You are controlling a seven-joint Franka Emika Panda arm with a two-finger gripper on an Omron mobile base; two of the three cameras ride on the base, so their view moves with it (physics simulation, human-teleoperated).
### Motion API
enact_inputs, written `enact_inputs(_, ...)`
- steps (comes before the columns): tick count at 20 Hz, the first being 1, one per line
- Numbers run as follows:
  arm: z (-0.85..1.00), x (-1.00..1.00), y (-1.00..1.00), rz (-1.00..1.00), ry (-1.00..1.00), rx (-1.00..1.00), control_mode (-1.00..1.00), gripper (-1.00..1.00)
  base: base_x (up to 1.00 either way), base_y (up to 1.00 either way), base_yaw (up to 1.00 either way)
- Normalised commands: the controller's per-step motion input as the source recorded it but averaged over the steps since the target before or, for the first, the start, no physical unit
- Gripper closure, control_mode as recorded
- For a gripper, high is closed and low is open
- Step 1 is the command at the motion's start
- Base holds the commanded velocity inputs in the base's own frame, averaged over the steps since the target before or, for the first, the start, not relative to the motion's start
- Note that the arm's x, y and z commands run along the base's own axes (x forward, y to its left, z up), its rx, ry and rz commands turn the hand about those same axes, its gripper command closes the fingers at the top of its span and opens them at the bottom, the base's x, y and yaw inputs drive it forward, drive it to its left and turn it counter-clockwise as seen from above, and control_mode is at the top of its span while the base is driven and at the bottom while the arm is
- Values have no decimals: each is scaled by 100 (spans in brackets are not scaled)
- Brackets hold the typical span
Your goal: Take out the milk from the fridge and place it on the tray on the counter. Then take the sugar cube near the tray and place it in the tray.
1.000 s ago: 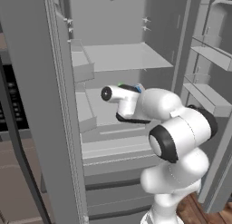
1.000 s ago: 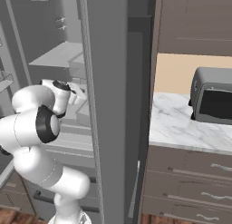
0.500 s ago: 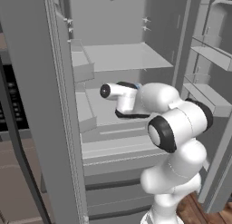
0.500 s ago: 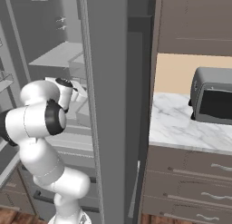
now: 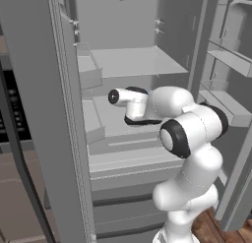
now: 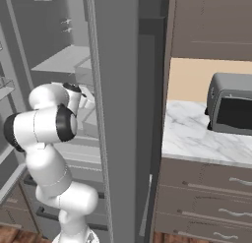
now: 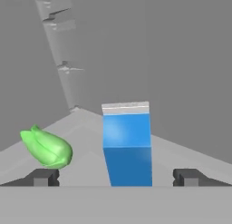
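- Inside fridge (image 5: 133,65): grey shelf carries upright milk (image 7: 127,143), green object (image 7: 46,147) near it.
- hand (image 7: 117,177) fingers apart, milk between, not touching.
- Counter (image 6: 197,136) beside fridge holds toaster oven (image 6: 231,103).

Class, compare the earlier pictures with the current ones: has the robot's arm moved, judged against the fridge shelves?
Yes. In the left base view the elbow has risen and the hand has gone deeper into the fridge; its open gripper straddles the milk.
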Motion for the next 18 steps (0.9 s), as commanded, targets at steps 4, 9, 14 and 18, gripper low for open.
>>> enact_inputs(4,-9,5,-16,0,0,0,-100,-100,0,0,0)
enact_inputs(9,-6,1,-33,0,0,3,-100,-100,0,0,0)
enact_inputs(14,-1,6,-2,0,0,0,-100,-100,0,0,0)
enact_inputs(18,-8,7,0,0,0,0,-100,-100,0,0,0)
